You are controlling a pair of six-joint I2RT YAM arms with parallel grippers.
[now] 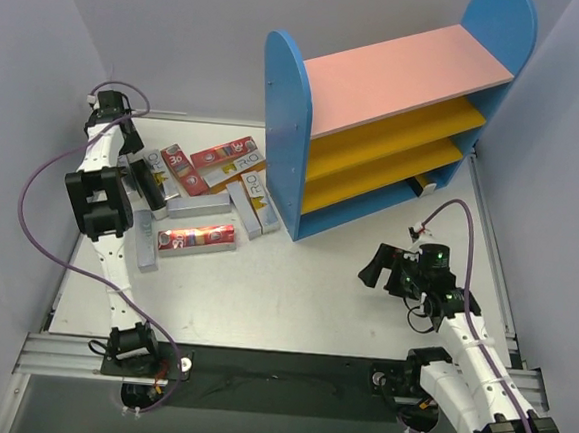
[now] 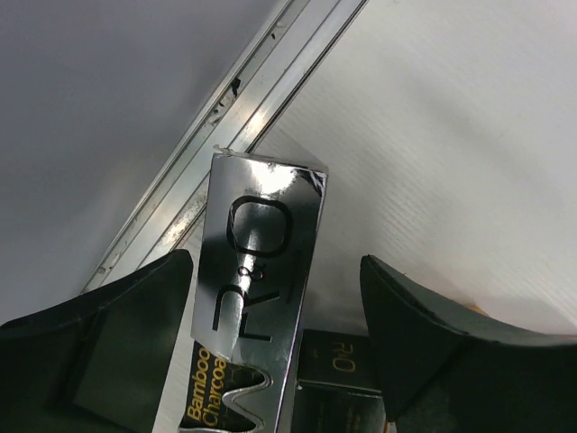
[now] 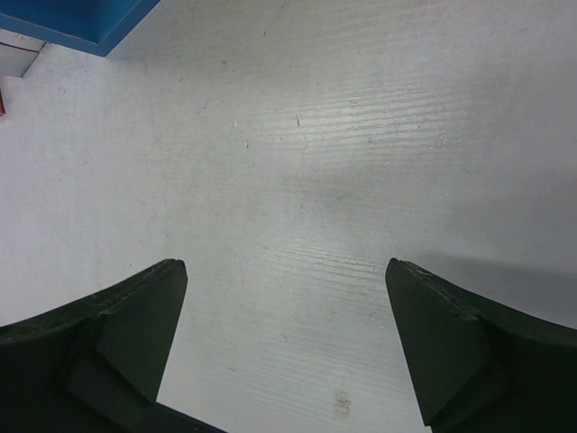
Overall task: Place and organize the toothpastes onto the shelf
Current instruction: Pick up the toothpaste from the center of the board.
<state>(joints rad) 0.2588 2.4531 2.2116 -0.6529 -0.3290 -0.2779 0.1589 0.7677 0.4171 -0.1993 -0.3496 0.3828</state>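
Several toothpastes lie in a loose pile on the white table left of the shelf (image 1: 282,126): a red box (image 1: 198,237), a silver box (image 1: 198,204) and other red and silver ones. One more box (image 1: 424,186) lies on the shelf's bottom board. My left gripper (image 1: 153,188) is down over the pile's left side. Its jaws are open around a silver toothpaste (image 2: 261,234), which stands close to the left finger (image 2: 135,316), with a gap to the right one. A black box end (image 2: 338,370) lies beneath. My right gripper (image 1: 381,267) hovers open over bare table (image 3: 287,266).
An aluminium rail (image 2: 225,126) and the grey wall run just beyond the silver box on the table's left edge. The shelf's blue base corner (image 3: 81,18) shows far ahead of my right gripper. A metal bar (image 1: 278,361) crosses the near edge between the arm bases.
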